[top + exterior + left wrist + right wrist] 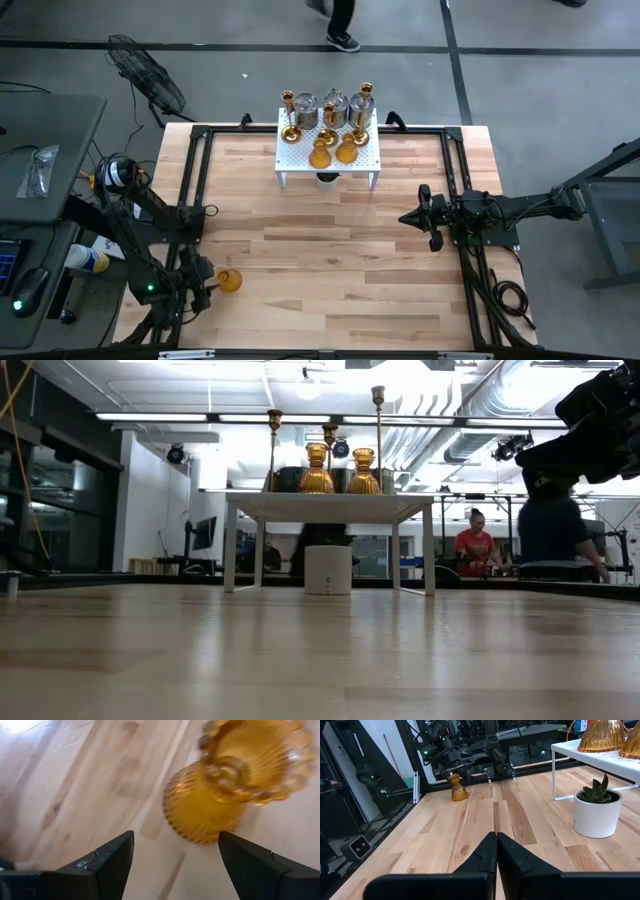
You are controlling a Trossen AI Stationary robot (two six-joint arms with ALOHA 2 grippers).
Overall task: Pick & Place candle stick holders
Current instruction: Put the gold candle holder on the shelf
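Observation:
An amber-orange ribbed glass holder (229, 280) stands upright on its base on the table near the near left corner; it also shows in the left wrist view (235, 780) and the right wrist view (457, 789). My left gripper (203, 277) is open just left of it, fingers (107, 862) short of it, touching nothing. On the white perforated rack (296, 160) at the far middle stand slim gold candlesticks (289, 115), amber holders (320, 155) and silvery-grey jars (305, 108). My right gripper (408, 218) is shut and empty at the table's right, above the wood.
A white pot with a small green plant (596, 810) stands on the table under the rack. Black frame rails (196, 170) run along the table's sides. Bare wood lies between the arms. People (476, 540) show in the room beyond the table.

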